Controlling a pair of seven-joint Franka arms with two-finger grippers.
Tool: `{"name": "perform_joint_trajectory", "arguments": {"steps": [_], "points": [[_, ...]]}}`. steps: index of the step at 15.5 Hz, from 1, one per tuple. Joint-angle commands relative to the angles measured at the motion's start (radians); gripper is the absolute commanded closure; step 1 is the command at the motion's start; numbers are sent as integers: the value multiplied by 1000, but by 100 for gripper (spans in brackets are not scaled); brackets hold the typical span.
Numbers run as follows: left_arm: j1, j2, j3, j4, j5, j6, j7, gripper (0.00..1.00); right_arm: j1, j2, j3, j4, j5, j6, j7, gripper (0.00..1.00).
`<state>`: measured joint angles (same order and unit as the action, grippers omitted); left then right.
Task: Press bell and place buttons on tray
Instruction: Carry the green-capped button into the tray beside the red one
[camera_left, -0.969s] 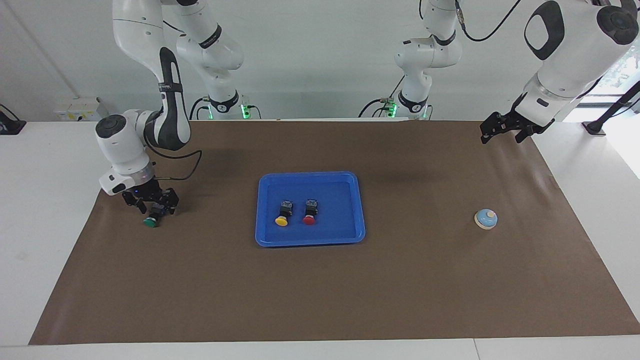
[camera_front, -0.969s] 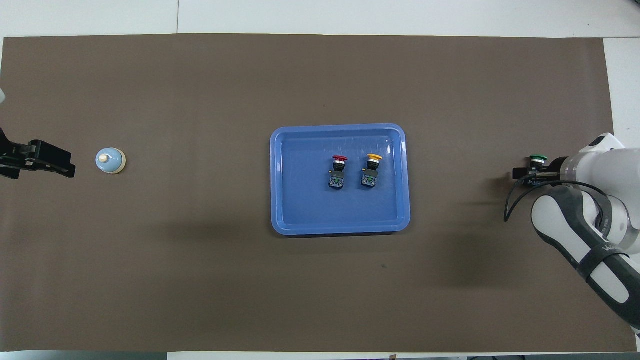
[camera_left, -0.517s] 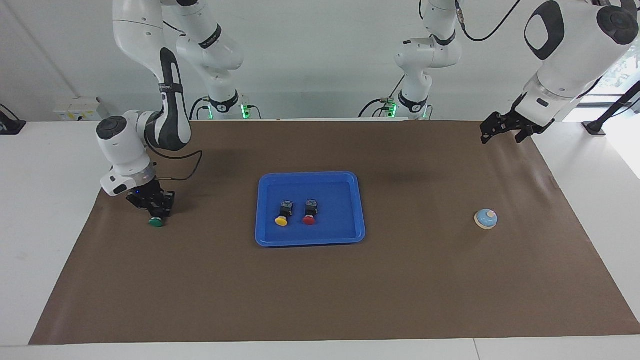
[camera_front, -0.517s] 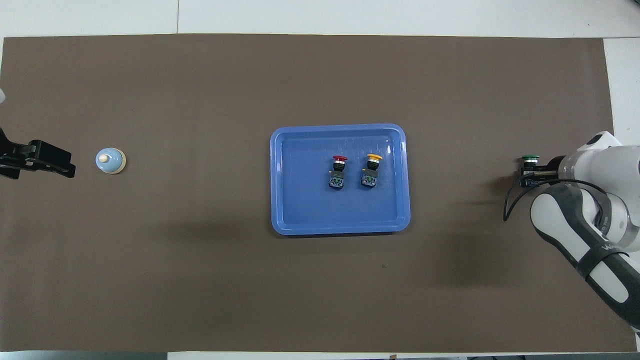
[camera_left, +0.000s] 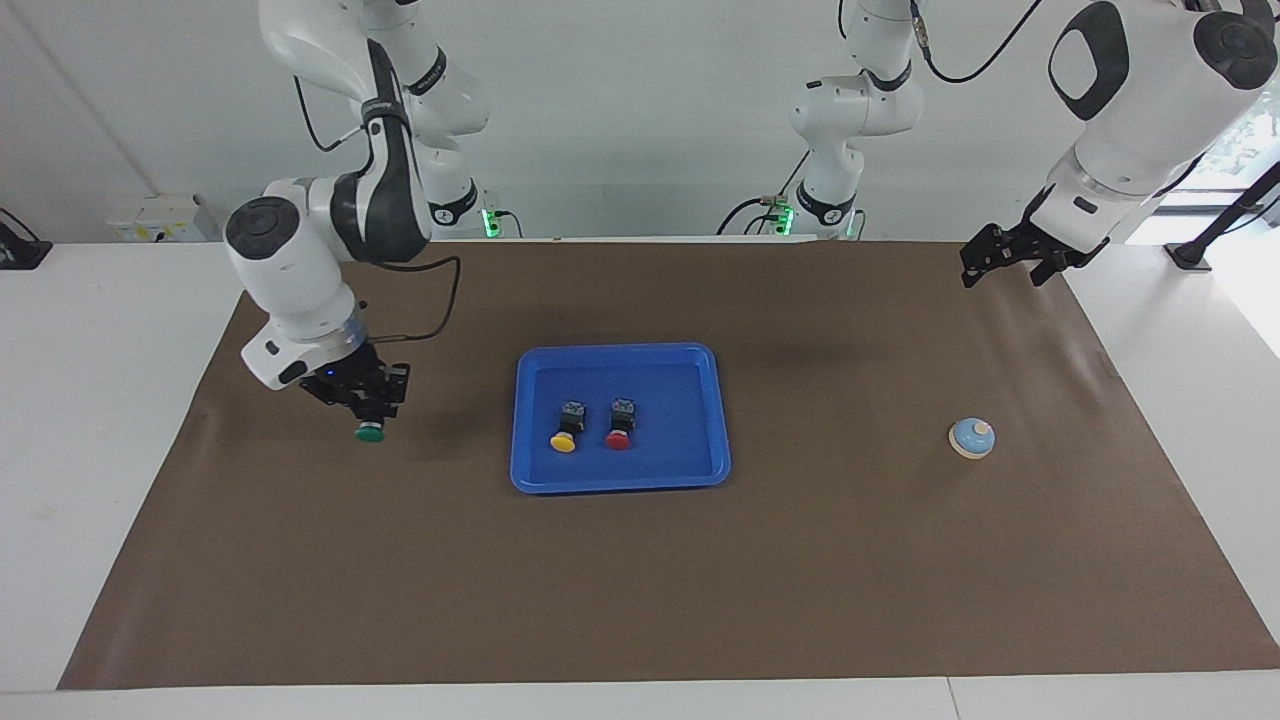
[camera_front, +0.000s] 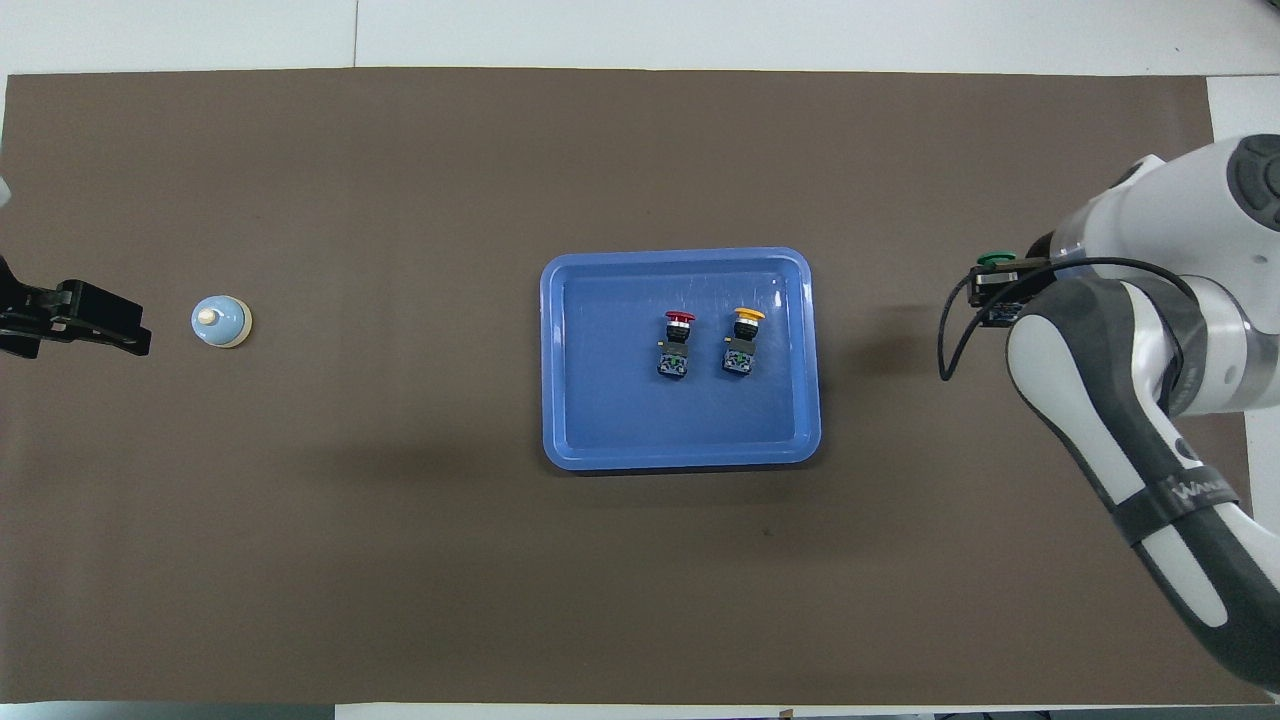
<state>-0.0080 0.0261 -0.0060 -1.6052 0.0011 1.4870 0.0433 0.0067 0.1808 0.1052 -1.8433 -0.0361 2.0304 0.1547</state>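
Right gripper (camera_left: 371, 417) clasps the green button (camera_left: 370, 433) above the mat (camera_left: 640, 580); left gripper (camera_left: 1003, 262), unclenched, waits over the mat's corner.

Three buttons show in all: a yellow button (camera_left: 564, 432) and a red button (camera_left: 619, 429) lie side by side in the middle of the one blue tray (camera_left: 527, 470), and a green button (camera_left: 370, 430) hangs above the brown mat (camera_left: 640, 580) toward the right arm's end of the table. One bell (camera_left: 972, 437) stands on the mat toward the left arm's end. Two robot arms and two grippers are in view.
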Motion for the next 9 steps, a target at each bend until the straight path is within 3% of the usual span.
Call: {"name": "perform_joint_trajectory", "arguments": {"steps": [1, 4, 7, 9], "points": [[0, -25, 3, -22, -1, 13, -8, 0, 146, 65, -2, 114, -4, -59, 208, 100], [0, -25, 3, -22, -1, 13, -8, 0, 297, 127, -4, 182, -2, -61, 412, 100], [0, -25, 3, -22, -1, 13, -8, 0, 444, 296, -9, 369, -4, -85, 610, 100], [0, -25, 3, -22, -3, 13, -8, 0, 501, 373, -9, 398, -10, -41, 678, 100]]}}
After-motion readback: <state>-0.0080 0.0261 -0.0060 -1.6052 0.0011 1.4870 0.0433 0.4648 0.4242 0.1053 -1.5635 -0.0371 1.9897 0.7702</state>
